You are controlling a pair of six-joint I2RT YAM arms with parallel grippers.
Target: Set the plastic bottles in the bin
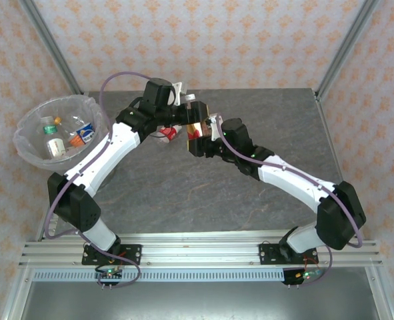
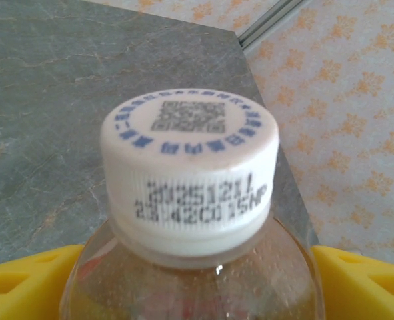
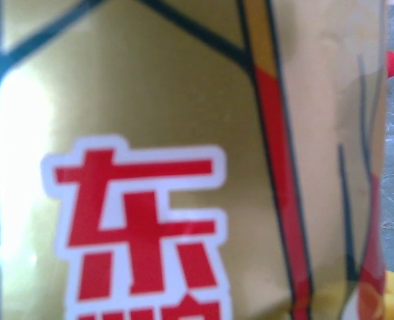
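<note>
Counting from above: three bottles (image 1: 55,145) in the bin (image 1: 31,153) by the desk's (image 1: 250,113) left edge, two more mid-desk; close-ups add the left hand (image 2: 195,283) straddling a white-cap bottle (image 2: 190,167), can't tell if squeezing, and the right hand (image 1: 200,132) pinching a gold-label bottle (image 3: 150,133), blurry and cropped

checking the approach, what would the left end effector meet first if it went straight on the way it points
The white-capped bottle, dead ahead between the left end effector's yellow fingers. Depth is hard to judge this close, but nothing looks nearer; the table lies beyond it.
</note>
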